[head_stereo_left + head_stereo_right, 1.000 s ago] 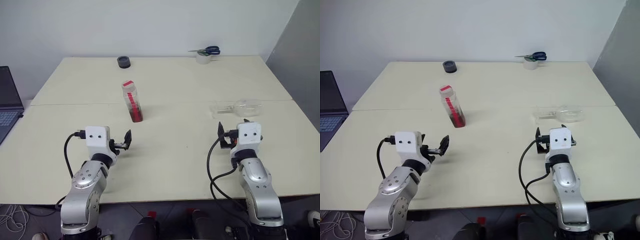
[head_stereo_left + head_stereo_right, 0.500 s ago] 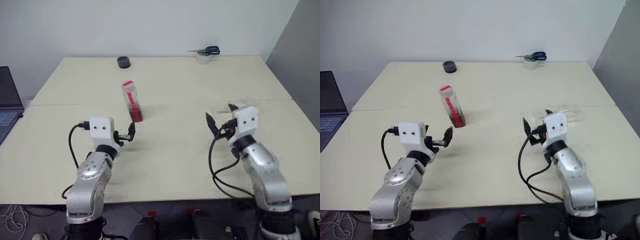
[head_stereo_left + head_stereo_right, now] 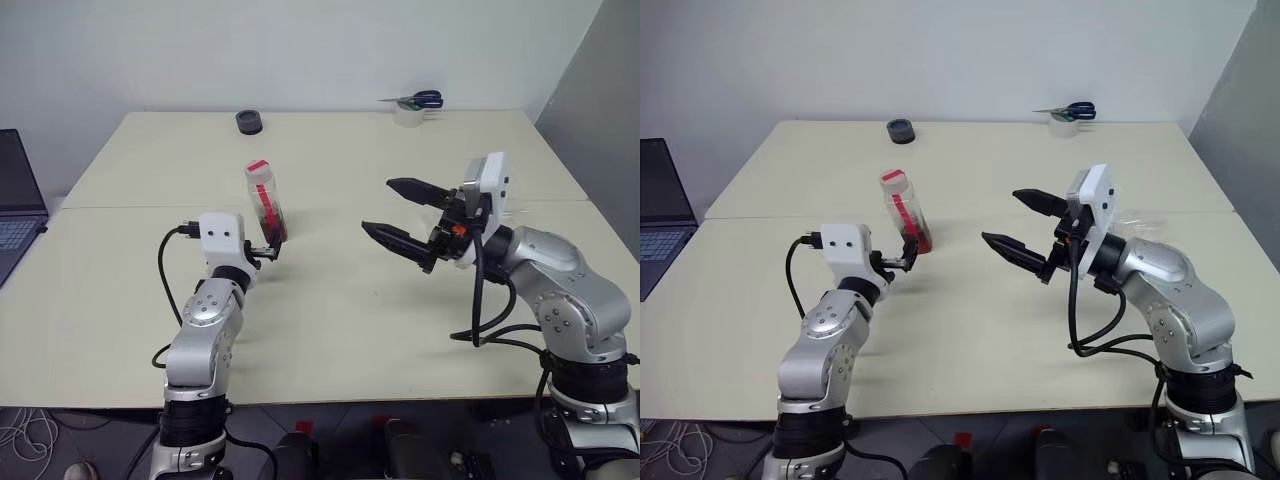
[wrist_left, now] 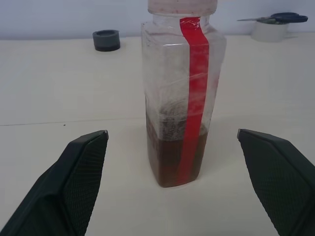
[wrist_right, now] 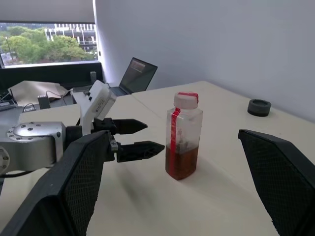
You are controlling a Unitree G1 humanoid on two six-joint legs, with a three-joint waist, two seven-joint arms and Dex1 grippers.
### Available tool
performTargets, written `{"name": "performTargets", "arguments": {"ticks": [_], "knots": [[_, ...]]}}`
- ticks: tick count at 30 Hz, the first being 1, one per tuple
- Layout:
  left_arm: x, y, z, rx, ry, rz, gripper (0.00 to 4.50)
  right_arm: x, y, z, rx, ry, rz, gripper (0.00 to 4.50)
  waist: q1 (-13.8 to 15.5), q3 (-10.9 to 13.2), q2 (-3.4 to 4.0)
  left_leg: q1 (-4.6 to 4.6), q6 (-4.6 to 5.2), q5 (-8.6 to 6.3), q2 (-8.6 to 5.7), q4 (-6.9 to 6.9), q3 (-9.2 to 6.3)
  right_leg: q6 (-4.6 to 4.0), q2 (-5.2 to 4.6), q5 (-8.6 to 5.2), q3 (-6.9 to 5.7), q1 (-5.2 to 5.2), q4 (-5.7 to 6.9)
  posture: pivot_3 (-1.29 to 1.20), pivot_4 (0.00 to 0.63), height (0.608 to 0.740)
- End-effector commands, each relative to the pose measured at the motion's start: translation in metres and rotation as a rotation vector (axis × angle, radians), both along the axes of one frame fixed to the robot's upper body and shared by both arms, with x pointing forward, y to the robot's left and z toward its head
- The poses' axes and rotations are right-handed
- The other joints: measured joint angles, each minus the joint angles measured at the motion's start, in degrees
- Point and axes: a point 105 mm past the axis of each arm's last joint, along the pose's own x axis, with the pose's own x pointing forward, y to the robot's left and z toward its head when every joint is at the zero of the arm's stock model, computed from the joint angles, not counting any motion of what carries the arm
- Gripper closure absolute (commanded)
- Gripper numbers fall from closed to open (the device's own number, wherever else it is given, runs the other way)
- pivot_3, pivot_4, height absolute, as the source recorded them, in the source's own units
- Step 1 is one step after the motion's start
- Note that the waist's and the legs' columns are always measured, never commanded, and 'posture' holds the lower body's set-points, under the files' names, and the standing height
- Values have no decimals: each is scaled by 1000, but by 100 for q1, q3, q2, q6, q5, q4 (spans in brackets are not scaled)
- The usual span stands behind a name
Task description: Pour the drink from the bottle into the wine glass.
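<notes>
My cream tabletop (image 3: 330,330) runs back to a plain pale wall (image 3: 300,50). Beyond its left edge I see a window (image 5: 47,42) showing trees and buildings in daylight.

I count one small clear squarish plastic bottle (image 3: 264,203) with a red label strip, one clear stemmed wine glass (image 3: 1145,221) lying behind my right arm, one dark round puck-like ring (image 3: 248,122), one whitish tape roll (image 3: 406,116), one pair of blue-handled scissors (image 3: 415,100), one laptop (image 3: 18,203), and one cream table (image 3: 330,310).
</notes>
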Motion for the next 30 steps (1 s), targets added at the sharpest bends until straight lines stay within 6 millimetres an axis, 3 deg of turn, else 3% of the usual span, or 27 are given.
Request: {"name": "performTargets", "arguments": {"ticks": [1,30], "knots": [[6,-7,14,2,-70,-2,0,-5,5,7,50,-28,-12,46,1,0,0,0,0,0,0,0,0,0,0,0,0,-1,0,0,150,740],[65,-10,43,-24,-198,13,0,-12,3,9,61,-17,-110,46,26,0,-2,-2,-1,1,-5,2,0,1,-2,0,0,-4,1,0,150,740]]}}
